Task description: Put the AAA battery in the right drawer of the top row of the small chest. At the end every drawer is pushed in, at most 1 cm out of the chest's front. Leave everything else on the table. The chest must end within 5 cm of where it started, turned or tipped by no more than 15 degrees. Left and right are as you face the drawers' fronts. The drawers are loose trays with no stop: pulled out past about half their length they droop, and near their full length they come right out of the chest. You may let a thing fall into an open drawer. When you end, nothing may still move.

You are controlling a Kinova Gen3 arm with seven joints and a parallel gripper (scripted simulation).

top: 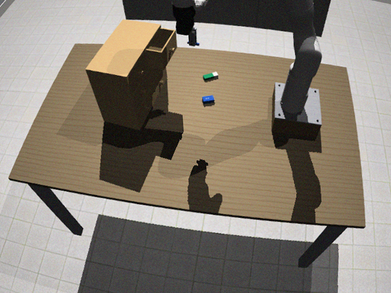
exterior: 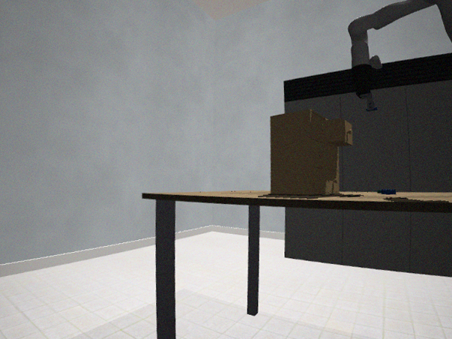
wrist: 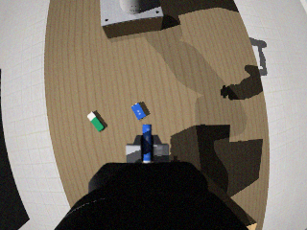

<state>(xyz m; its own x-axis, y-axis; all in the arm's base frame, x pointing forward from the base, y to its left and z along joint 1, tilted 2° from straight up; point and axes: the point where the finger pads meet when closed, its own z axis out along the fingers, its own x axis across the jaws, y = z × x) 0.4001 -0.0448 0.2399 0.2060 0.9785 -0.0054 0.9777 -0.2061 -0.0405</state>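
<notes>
The small wooden chest (top: 128, 73) stands on the left part of the table. Its top-row right drawer (top: 162, 43) is pulled out and looks empty; it also shows in the side view (exterior: 341, 132). My gripper (top: 193, 40) hangs high over the table, beside and a little beyond the open drawer's front, above the level of the chest top. It is shut on the AAA battery (wrist: 146, 144), a small blue stick held between the fingers. The gripper (exterior: 369, 105) with the blue tip under it shows in the side view too.
A green and white block (top: 210, 76) and a blue block (top: 207, 98) lie on the table in front of the chest; both show in the wrist view (wrist: 95, 121) (wrist: 140, 110). The arm's base (top: 297, 111) stands at the right.
</notes>
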